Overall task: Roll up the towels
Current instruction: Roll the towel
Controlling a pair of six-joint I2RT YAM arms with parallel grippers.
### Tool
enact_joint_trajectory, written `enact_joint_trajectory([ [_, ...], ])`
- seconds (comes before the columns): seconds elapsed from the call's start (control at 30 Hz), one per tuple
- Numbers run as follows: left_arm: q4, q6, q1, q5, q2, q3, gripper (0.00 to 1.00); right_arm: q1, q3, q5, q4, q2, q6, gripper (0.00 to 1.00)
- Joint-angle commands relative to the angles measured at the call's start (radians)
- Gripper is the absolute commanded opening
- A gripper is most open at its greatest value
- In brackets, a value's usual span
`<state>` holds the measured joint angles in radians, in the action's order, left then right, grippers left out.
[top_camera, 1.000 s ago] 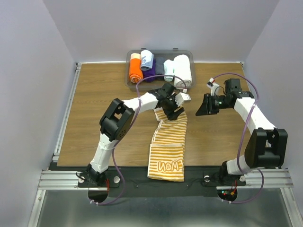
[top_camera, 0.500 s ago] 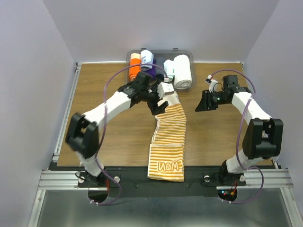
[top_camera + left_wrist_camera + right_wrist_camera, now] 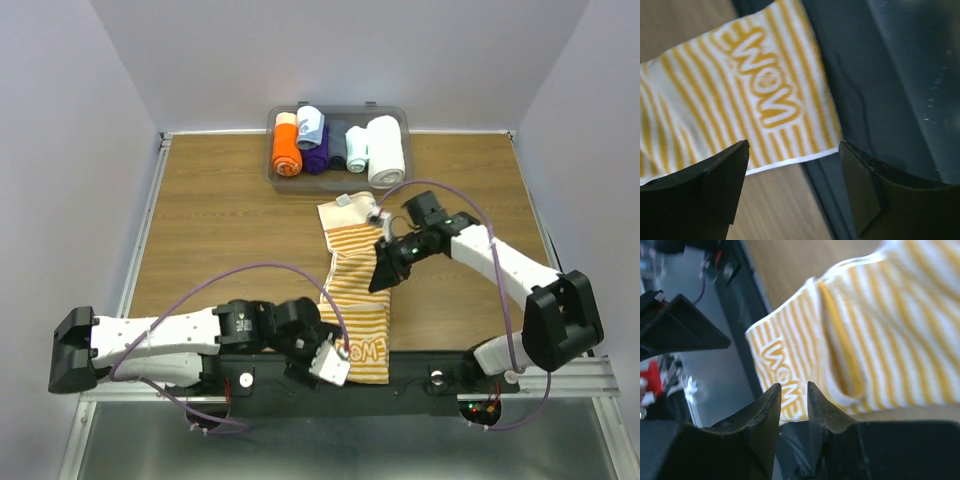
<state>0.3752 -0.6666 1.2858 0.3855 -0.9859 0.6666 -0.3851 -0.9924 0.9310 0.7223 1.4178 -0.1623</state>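
Note:
The yellow-and-white striped towel [image 3: 350, 290] lies lengthwise down the middle of the table, its lettered end at the near edge. My left gripper [image 3: 335, 358] is low by the towel's near left corner. In the left wrist view it [image 3: 792, 172] is open wide, with the towel's [image 3: 740, 95] hem just ahead of the fingertips and only table between them. My right gripper [image 3: 380, 278] hovers over the towel's right edge at mid length. Its jaws [image 3: 792, 395] stand narrowly apart with nothing between them, the towel [image 3: 890, 330] beyond. A pale blue roll [image 3: 311, 126] sits in the bin.
A clear bin [image 3: 300, 183] at the back centre holds orange [image 3: 286, 148], purple [image 3: 318, 155] and thick white [image 3: 386, 150] rolls. A dark rail [image 3: 420, 365] runs along the near table edge, under the towel's end. Side walls close in left and right.
My left arm swung from the towel's far end down to its near left corner. The right gripper came in from the right to above the towel's right edge. The far end now lies flat.

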Motion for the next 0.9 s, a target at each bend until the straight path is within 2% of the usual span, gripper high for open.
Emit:
enact_joint_trajectory([
  [0.0,-0.088,0.073,0.177,-0.138,-0.003,-0.022,0.86,-0.109,0.024,0.002,-0.055,0.034,0.032,0.31],
  [0.1,-0.107,0.074,0.231,-0.129,-0.071,-0.013,0.88,-0.121,0.020,-0.012,-0.055,0.128,0.030,0.27],
  [0.13,-0.110,0.085,0.260,-0.134,-0.091,-0.006,0.87,-0.123,0.020,-0.015,-0.054,0.194,0.035,0.25],
  [0.23,-0.147,0.105,0.293,-0.166,-0.172,-0.002,0.84,-0.123,0.015,-0.053,-0.050,0.259,0.027,0.23],
  [0.33,-0.193,0.131,0.299,-0.204,-0.246,-0.012,0.74,-0.123,0.024,-0.087,-0.052,0.311,0.010,0.20],
  [0.6,-0.268,0.139,0.300,-0.333,-0.342,-0.035,0.61,-0.123,0.001,-0.136,-0.052,0.359,0.015,0.17],
  [0.73,-0.275,0.127,0.300,-0.332,-0.358,-0.042,0.48,-0.123,-0.011,-0.162,-0.050,0.354,0.012,0.17],
  [0.77,-0.269,0.118,0.300,-0.324,-0.358,-0.032,0.36,-0.121,-0.014,-0.170,-0.052,0.348,0.009,0.17],
  [0.83,-0.237,0.107,0.302,-0.295,-0.355,-0.016,0.23,-0.120,-0.025,-0.181,-0.050,0.340,0.001,0.17],
  [0.87,-0.208,0.093,0.300,-0.272,-0.353,0.000,0.11,-0.118,-0.038,-0.179,-0.049,0.331,-0.002,0.20],
])
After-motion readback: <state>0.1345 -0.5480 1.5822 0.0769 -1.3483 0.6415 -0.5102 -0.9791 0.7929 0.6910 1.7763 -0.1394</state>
